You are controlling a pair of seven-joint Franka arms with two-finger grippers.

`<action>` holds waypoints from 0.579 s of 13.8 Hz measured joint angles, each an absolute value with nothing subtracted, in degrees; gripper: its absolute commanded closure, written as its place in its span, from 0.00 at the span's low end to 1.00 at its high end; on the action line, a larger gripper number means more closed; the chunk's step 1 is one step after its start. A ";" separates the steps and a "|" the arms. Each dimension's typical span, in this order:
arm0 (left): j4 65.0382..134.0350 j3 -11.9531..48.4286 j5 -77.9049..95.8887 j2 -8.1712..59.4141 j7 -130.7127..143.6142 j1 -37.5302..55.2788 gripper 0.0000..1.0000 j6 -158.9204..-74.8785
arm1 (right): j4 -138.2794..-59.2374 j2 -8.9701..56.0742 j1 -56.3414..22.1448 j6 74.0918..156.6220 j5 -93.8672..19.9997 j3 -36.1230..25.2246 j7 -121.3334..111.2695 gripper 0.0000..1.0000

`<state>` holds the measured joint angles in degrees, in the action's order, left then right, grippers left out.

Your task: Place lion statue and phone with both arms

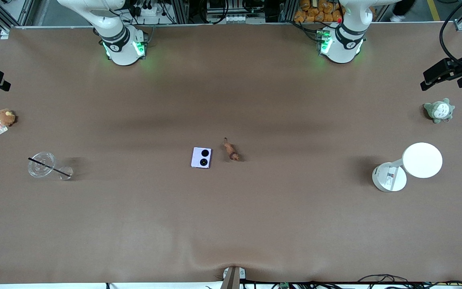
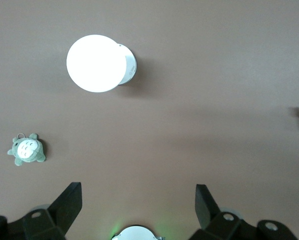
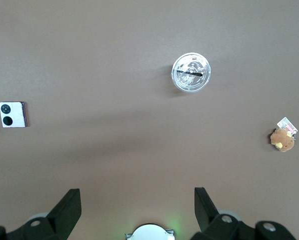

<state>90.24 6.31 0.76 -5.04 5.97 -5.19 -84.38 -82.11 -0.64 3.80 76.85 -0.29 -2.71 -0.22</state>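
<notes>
Mid-table, phone (image 1: 201, 157) beside lion statue (image 1: 231, 150), unobstructed; both arms' jaws spread.

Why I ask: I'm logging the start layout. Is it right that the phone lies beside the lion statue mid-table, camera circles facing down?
Not quite. The phone does lie beside the lion statue mid-table, but its two black camera circles face up, as the front view shows.

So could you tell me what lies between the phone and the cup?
Nothing: in the front view only bare table runs from the phone to the cup; the right wrist view agrees.
</notes>
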 measured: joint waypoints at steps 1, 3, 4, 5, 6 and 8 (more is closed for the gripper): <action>90.04 6.45 0.76 -5.04 5.97 -5.21 0.00 -84.37 | -82.11 -0.64 3.80 76.85 -0.29 -2.71 -0.22 0.00; 89.81 7.14 0.76 -5.04 5.97 -5.21 0.00 -84.29 | -82.11 -0.64 3.80 76.85 -0.29 -2.70 -0.22 0.00; 89.54 7.42 0.76 -5.04 5.97 -5.21 0.00 -84.13 | -82.11 -0.64 3.80 76.85 -0.29 -2.70 -0.22 0.00; 89.14 7.54 0.76 -5.05 5.97 -5.21 0.00 -83.70 | -82.11 -0.64 3.80 76.85 -0.29 -2.71 -0.22 0.00; 88.71 7.55 0.76 -5.04 5.97 -5.26 0.00 -83.03 | -82.11 -0.64 3.80 76.85 -0.29 -2.73 -0.22 0.00; 87.97 7.52 0.57 -5.04 5.97 -5.74 0.00 -81.49 | -82.11 -0.64 3.80 76.83 -0.29 -2.73 -0.22 0.00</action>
<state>87.97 7.52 0.57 -5.04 5.97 -5.74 -81.49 -82.11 -0.64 3.80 76.83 -0.29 -2.73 -0.22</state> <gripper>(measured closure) 0.000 0.000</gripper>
